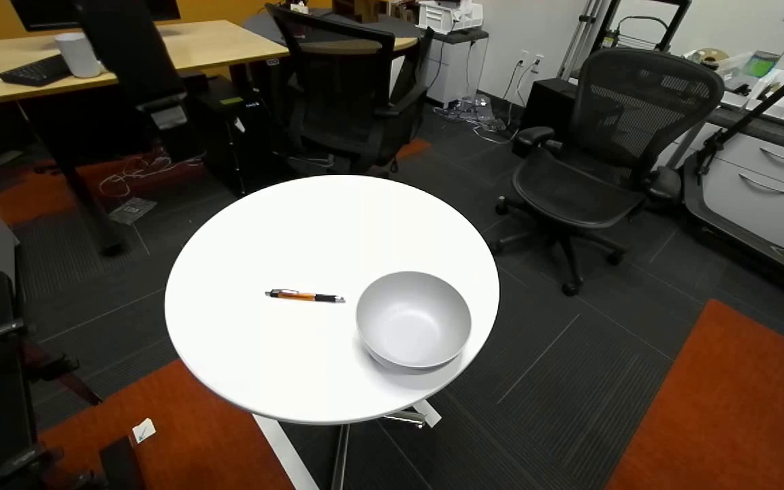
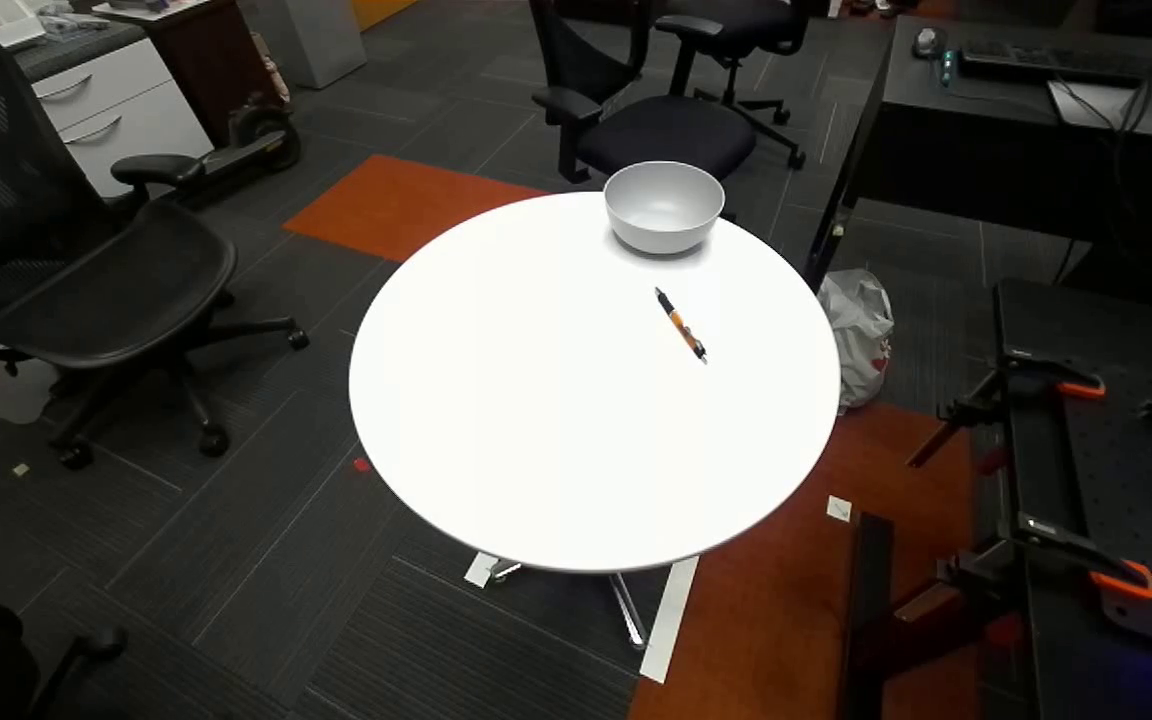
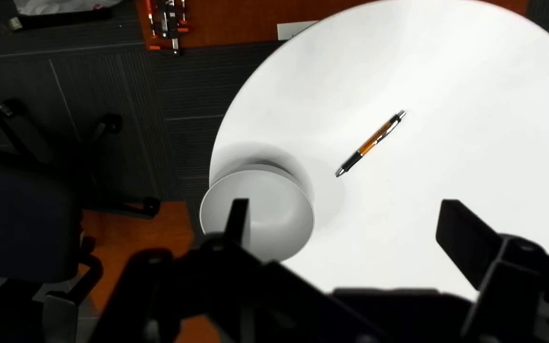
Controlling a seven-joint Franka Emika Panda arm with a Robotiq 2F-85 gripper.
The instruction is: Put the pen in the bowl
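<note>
Well, underneath everything you have a dark carpeted floor [image 1: 535, 354] with orange patches [image 1: 739, 408]. Across it, in an exterior view, a wooden desk [image 1: 208, 44] stands well apart from your round white table [image 1: 263, 231]. To the side of the table, in both exterior views, you can see a mesh chair [image 1: 572, 194], and a dark-seated chair [image 2: 671, 130] shows behind the table in an exterior view. A plastic bag [image 2: 856, 330] sits near the table, partly hidden by its edge.

On the table, the larger thing is the bowl [image 1: 414, 323], pale grey and upright, close to the edge. In the wrist view its rim overlaps that edge.

Your gripper [image 3: 345, 209] comes in from below in the wrist view, its fingers [image 3: 235, 221] wide apart, with white tabletop between them. One of them covers part of the bowl.

Smallest is the pen [image 1: 305, 296], orange in the middle, black at the grip, silver at both ends. It lies flat on the table, outside the bowl and just beside it, the two not touching. Its grip end is the nearer one to the bowl, and in the wrist view you see it above the gap between the fingers.
</note>
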